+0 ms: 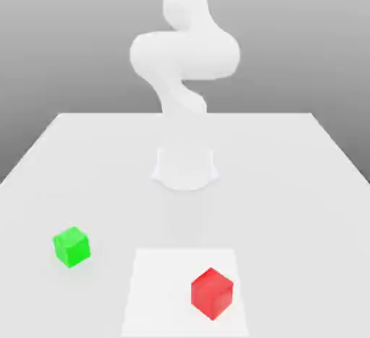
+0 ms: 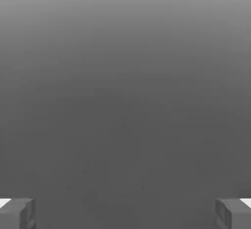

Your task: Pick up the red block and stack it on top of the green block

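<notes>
Red block (image 1: 212, 294), glossy and plain, sits near on a white patch (image 1: 162, 293) of the surface (image 1: 278, 192), at the exterior view's right of the green block (image 1: 71, 247). The hand view adds the gripper (image 2: 125, 214), its fingers wide apart.

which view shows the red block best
The exterior view: the red block sits there in plain sight on the white square, several faces visible. The hand view gives the open gripper against a grey background.
</notes>
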Robot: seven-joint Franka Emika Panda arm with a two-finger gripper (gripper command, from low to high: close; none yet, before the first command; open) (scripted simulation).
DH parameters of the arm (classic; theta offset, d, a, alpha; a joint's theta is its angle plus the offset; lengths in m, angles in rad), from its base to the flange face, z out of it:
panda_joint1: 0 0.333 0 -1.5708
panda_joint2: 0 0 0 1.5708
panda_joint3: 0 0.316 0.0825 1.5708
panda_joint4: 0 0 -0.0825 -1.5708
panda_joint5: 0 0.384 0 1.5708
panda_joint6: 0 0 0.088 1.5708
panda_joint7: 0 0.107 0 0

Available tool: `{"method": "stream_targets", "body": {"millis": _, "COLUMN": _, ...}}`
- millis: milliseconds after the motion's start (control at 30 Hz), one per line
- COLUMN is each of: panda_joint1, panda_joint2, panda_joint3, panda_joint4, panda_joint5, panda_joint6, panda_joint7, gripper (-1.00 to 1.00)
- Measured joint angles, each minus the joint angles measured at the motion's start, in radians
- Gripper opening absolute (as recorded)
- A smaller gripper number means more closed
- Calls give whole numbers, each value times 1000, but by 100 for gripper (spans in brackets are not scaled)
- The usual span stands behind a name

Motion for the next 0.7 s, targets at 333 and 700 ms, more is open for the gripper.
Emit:
{"method": "stream_targets", "body": {"millis": 333, "panda_joint1": 52, "panda_joint2": 370, "panda_joint3": -17, "panda_joint4": -118, "panda_joint5": -71, "panda_joint6": 167, "panda_joint7": -228, "gripper": 0}}
{"method": "stream_targets", "body": {"millis": 700, "panda_joint1": 89, "panda_joint2": 766, "panda_joint3": -11, "panda_joint4": -247, "panda_joint5": -8, "panda_joint6": 353, "panda_joint7": -575, "gripper": 0}}
